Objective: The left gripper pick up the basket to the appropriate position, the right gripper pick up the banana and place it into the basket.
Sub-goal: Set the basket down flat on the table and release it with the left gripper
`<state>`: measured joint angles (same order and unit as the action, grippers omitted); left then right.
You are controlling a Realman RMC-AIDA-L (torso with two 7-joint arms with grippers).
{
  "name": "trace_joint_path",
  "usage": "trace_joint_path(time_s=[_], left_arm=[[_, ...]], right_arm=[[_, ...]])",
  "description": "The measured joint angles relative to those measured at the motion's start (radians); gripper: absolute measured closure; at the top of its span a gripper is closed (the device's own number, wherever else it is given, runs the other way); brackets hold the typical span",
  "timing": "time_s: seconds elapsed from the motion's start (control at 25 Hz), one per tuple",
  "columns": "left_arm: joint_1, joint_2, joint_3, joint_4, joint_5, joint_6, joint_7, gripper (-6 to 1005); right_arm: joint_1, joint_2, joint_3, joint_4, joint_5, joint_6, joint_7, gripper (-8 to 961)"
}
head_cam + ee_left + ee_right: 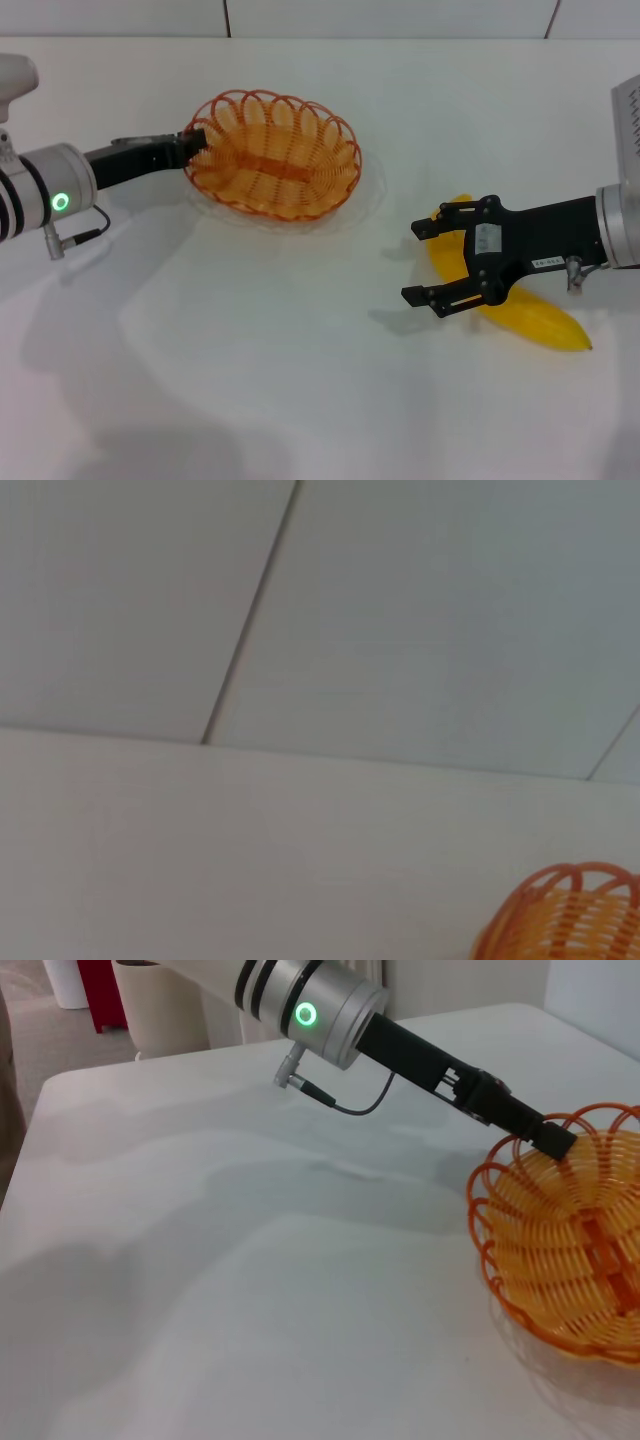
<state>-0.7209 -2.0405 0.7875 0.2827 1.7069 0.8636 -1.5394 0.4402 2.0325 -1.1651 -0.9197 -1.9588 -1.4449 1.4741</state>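
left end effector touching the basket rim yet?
Touching. In the right wrist view the left end effector sits right on the basket rim, no gap; the head view agrees. Whether it is clamped is unclear.

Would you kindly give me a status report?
Left end effector at orange wire basket rim. Right end effector open over yellow banana on table. Path clear.

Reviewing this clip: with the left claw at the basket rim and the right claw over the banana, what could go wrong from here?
1. The left claw meets the basket only at its rim, so a lift may tilt the basket or let it slip.
2. The right claw is open above the banana, near one end rather than its middle; an off-centre grip may let the banana swing or drop.
3. The basket is shallow, so the long banana may roll over its rim.
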Motion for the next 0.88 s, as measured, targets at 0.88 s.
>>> trace_joint_path(time_s=[0.88], left_arm=[[0.016, -0.001, 0.002, -0.022, -0.039, -0.019, 0.043, 901]], right_arm=[[0.001, 0.001, -0.001, 0.004, -0.004, -0.006, 0.001, 111]])
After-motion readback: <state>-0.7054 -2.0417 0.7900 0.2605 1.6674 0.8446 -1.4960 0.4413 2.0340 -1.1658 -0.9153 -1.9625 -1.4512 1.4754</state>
